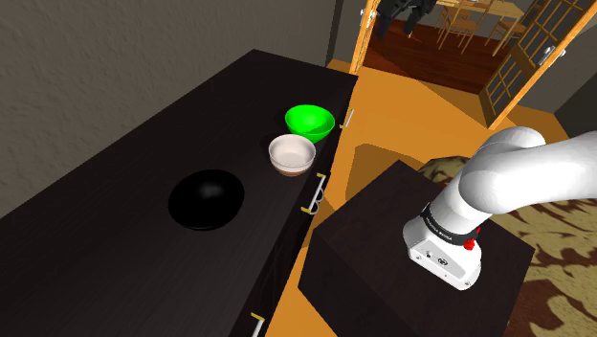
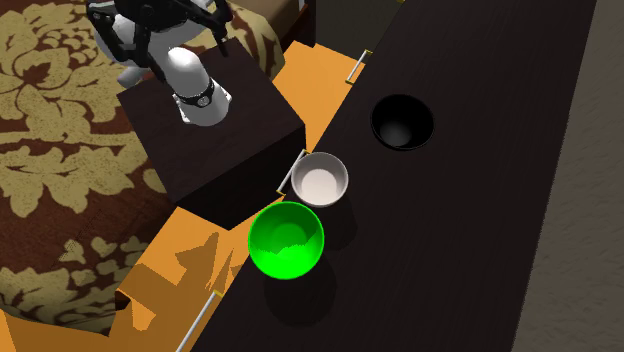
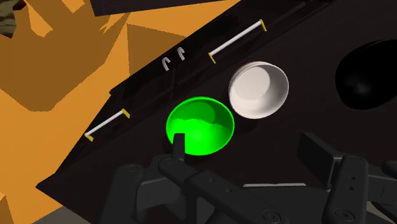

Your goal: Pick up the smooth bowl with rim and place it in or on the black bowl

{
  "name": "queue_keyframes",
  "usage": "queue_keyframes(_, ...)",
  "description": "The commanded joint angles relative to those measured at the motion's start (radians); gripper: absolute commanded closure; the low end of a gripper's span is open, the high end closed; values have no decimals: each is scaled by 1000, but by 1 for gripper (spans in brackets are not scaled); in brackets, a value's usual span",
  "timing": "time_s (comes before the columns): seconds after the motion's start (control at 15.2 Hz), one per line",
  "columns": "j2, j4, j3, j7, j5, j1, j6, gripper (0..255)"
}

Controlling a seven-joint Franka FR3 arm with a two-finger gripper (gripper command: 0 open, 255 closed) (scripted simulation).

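Note:
Three bowls stand in a row near the front edge of a dark cabinet top (image 1: 105, 230). The black bowl (image 1: 206, 199) (image 2: 402, 122) (image 3: 369, 75) is at one end. In the middle sits a white bowl (image 1: 292, 153) (image 2: 322, 180) (image 3: 257, 89) with a brownish outside. A bright green bowl (image 1: 309, 121) (image 2: 286, 240) (image 3: 199, 126) is at the other end, close beside the white one. My gripper (image 3: 247, 149) hangs well above the cabinet, open, with nothing between its fingers (image 3: 178, 147). The green bowl lies just beyond its left finger.
The arm (image 1: 497, 191) rises from the dark stand (image 1: 383, 239) (image 2: 215, 150), which is in front of the cabinet. Drawer handles (image 3: 236, 43) line the cabinet front. Orange floor and a bed with a patterned cover (image 2: 60, 150) surround the stand. An open doorway (image 1: 450, 38) lies beyond.

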Motion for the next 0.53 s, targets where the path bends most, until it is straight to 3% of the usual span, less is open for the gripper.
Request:
queue_keyframes(0.0, 0, 0, 0, 0, 0, 0, 0, 0)
queue_keyframes(0.46, 71, -176, -18, -31, 29, 18, 229, 0)
